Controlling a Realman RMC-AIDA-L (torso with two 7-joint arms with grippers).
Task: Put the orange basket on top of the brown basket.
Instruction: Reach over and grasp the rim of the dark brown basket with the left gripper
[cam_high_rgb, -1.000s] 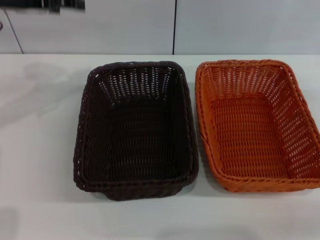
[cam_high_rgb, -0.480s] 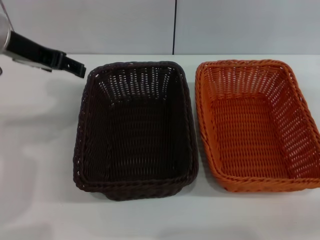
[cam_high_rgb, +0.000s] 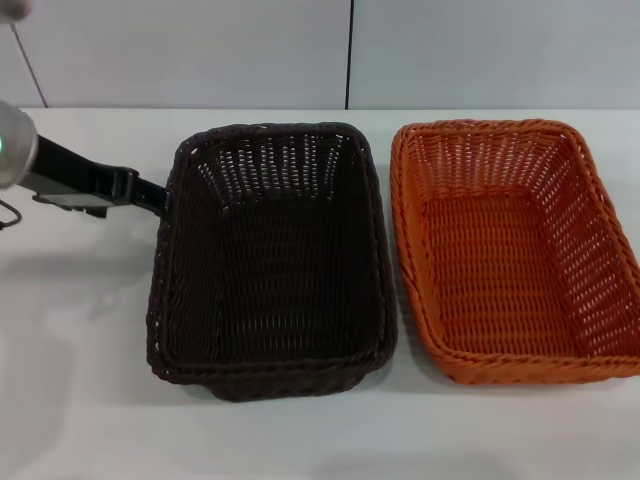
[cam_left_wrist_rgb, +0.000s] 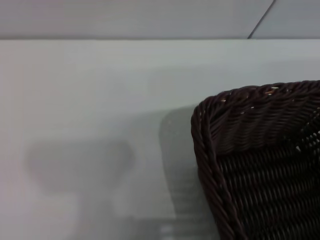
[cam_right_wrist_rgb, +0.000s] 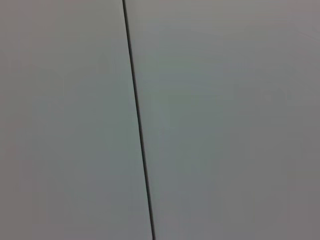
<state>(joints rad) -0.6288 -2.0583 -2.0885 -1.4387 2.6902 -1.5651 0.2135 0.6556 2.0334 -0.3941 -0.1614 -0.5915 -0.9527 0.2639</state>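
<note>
In the head view, the brown basket sat at the table's middle, the orange basket beside it at 3 o'clock. The left gripper reached its 9 o'clock rim; its opening could not be told. The left wrist view showed the brown basket's corner. The right wrist view showed only a wall.

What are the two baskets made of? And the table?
Orange basket: woven strands with openwork sides and a braided rim; the even colour and slight sheen suggest plastic wicker, though dyed rattan is possible. Brown basket: same weave and rim, dark glossy strands, probably the same material. Table: smooth white surface, matte with faint reflections, likely laminate.
</note>
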